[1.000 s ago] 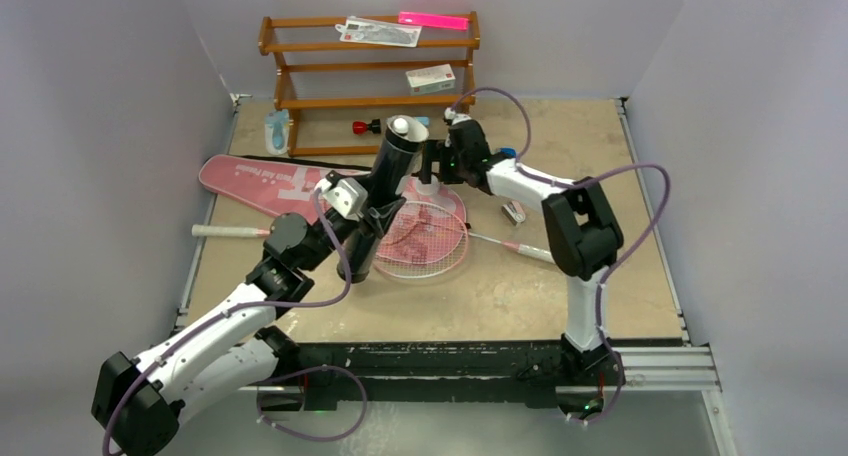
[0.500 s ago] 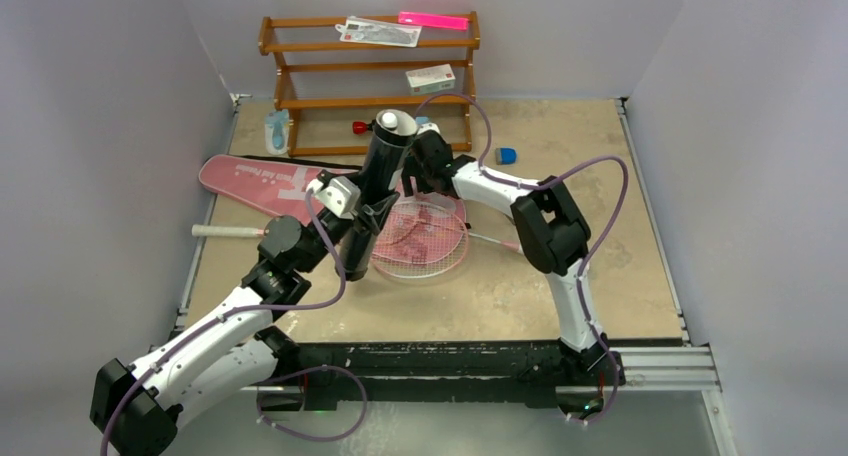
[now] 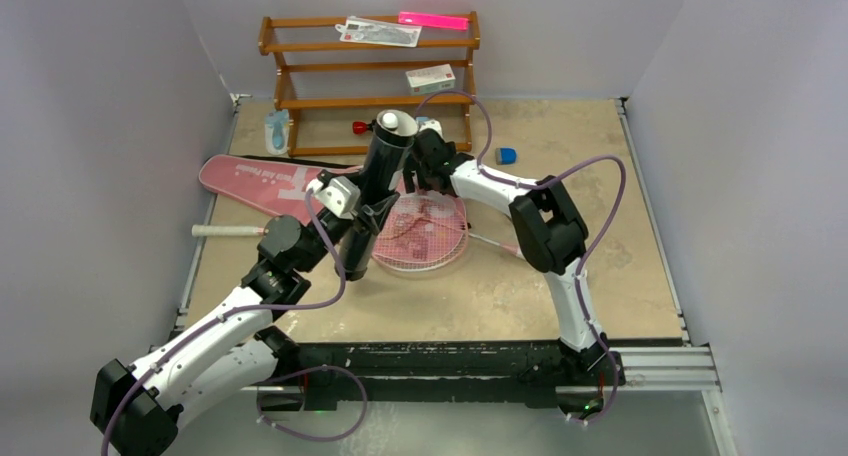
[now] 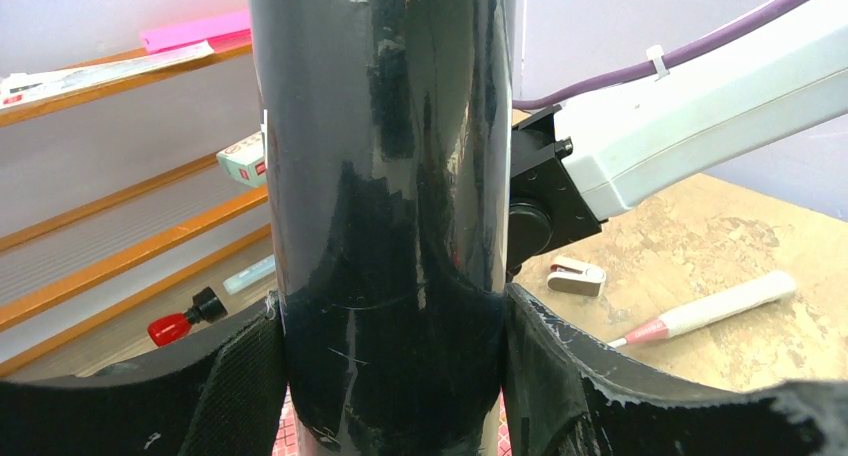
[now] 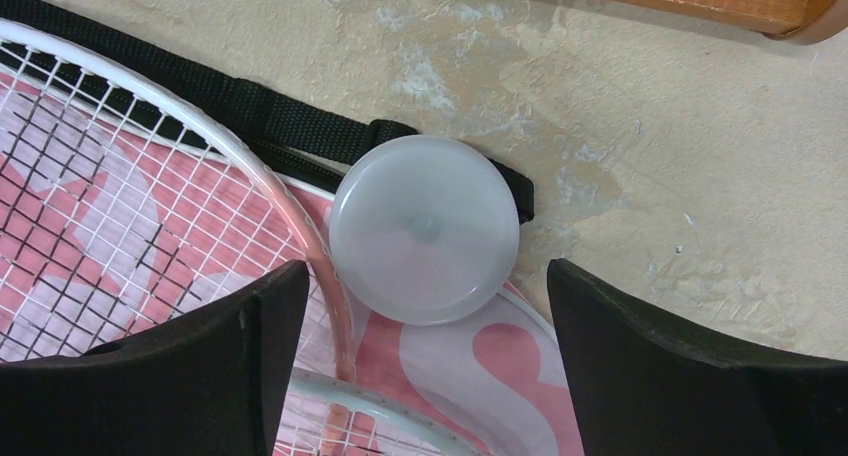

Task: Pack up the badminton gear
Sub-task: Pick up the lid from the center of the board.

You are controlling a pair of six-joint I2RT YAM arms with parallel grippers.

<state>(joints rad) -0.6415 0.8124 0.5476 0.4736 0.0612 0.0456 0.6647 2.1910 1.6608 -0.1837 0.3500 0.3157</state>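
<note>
Gloss, weave and grain on the tabletop

The black tube (image 4: 390, 226) looks like glossy plastic, finely scratched (pale streaks of light run down it). The left gripper (image 4: 390, 396) has matt black pads (image 4: 560, 386) with fuzzy, frayed edges. The round cap (image 5: 425, 229) is smooth, frosted, translucent plastic. The racket (image 5: 130, 226) has a smooth, shiny frame and thin taut strings, and the strap (image 5: 250, 111) is coarse black woven webbing. The pink bag (image 3: 255, 181) looks like cloth. The table (image 5: 650, 126) is matt, mottled beige and slightly rough, and the rack (image 3: 370, 64) is varnished wood.
</note>
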